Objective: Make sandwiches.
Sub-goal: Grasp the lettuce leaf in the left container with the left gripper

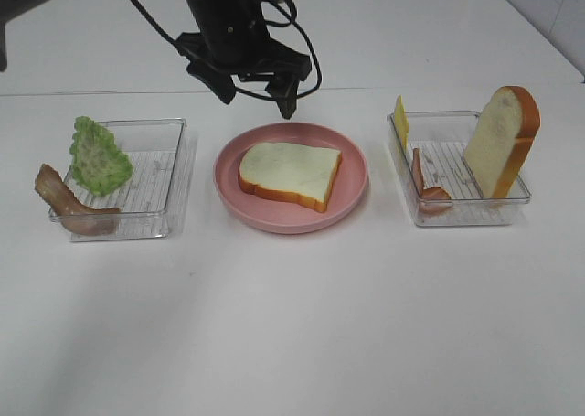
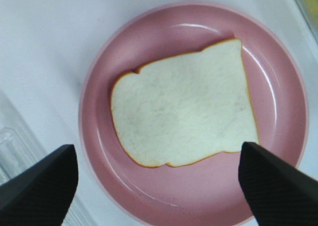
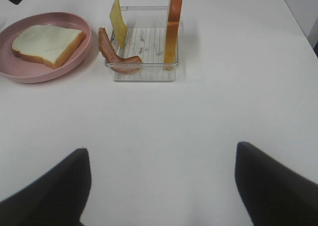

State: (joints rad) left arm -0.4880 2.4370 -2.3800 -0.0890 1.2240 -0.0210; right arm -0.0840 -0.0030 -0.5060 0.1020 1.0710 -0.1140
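The left tool (image 1: 256, 96) hangs above the far rim of the pink plate (image 1: 356, 174). Its fingers are spread wide and hold nothing. In the left wrist view each fingertip (image 2: 39, 186) stands outside the crust of the bread slice (image 1: 291, 172).

This bread slice lies flat in the middle of the plate, with bare pink rim showing on all sides.

The left tray (image 1: 174, 174) stands just beside the plate. A lettuce leaf (image 1: 101, 155) leans on its left wall and rises above the rim. A bacon strip (image 1: 69, 201) drapes over the near left corner.

The right tray (image 1: 475, 213) stands apart from the plate, with a strip of worktop (image 1: 292, 325) between them. In this tray:
- a cheese slice (image 1: 400, 122) stands at the far left corner;
- a second bacon strip (image 1: 425, 187) lies along the left wall;
- a second bread slice (image 1: 501, 142) stands on edge at the right wall, well above the rim.

The right tool (image 3: 164, 191) hovers over the bare near worktop, spread and holding nothing.
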